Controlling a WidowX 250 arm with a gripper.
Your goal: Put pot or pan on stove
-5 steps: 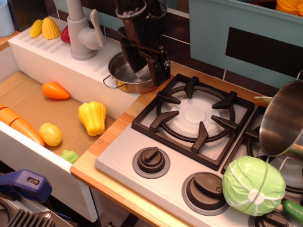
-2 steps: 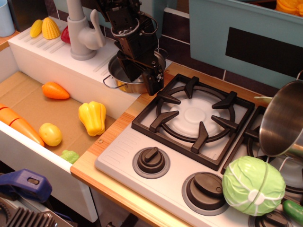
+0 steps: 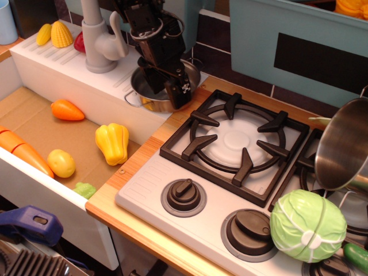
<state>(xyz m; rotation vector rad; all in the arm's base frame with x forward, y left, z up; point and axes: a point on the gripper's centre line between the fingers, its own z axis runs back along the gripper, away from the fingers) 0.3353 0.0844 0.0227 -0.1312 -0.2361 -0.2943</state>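
The small shallow steel pot (image 3: 142,94) with a brass band sits at the corner of the white sink ledge, just left of the stove (image 3: 150,185). One loop handle (image 3: 131,101) points to the front left. My black gripper (image 3: 167,95) hangs over the pot's right side. One finger reaches inside the bowl and the other finger (image 3: 179,95) stands outside the near right rim. The jaws are apart and straddle the rim. The stove's left burner grate (image 3: 236,141) is bare.
A larger steel pot (image 3: 342,146) tilts over the right burner. A green cabbage (image 3: 307,225) lies on the stove front. A grey tap (image 3: 100,40) stands left of the small pot. Toy vegetables lie in the sink, among them a yellow pepper (image 3: 112,142) and a carrot (image 3: 66,110).
My gripper has moved left, from the pot's right edge to more over the pot. The pot has stayed in place.
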